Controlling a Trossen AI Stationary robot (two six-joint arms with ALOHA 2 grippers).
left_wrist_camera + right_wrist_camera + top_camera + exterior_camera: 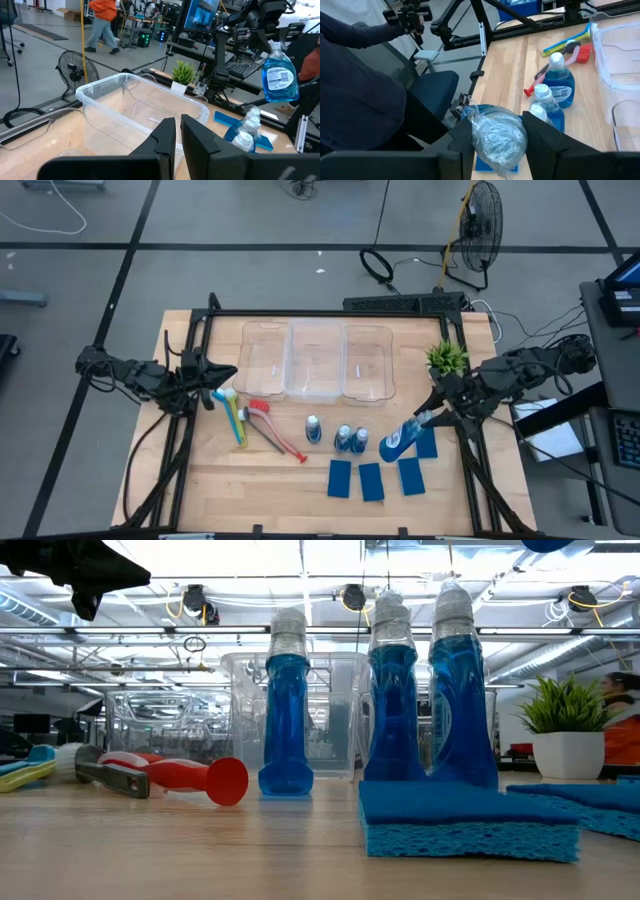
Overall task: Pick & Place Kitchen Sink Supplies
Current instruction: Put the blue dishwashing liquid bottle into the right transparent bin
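My right gripper [428, 418] is shut on a blue-and-white bottle [398, 444] above the table's right part. Three more bottles [343, 438] stand upright left of it, seen close in the low view [392, 700]. Three blue sponges [371, 480] lie flat near the front edge, and a fourth sponge [428, 444] lies under the held bottle. The light blue and yellow-green brushes [236, 418] and the red brush [280, 435] lie flat at left. My left gripper [225, 373] hovers shut high above and behind the brush heads, touching nothing. My right gripper [497, 134] pinches the bottle's clear-capped top end [495, 131] between its two fingers [462, 137], coming from the table's right. The bottle is lifted clear and hangs below the fingers [272, 47], its blue body [280, 75] in the air.
Three clear plastic bins [317, 360] stand side by side along the table's far part. A small potted plant [447, 358] stands right of them, close to my right arm. People show beyond the table in the wrist views. Bare wood lies at front left.
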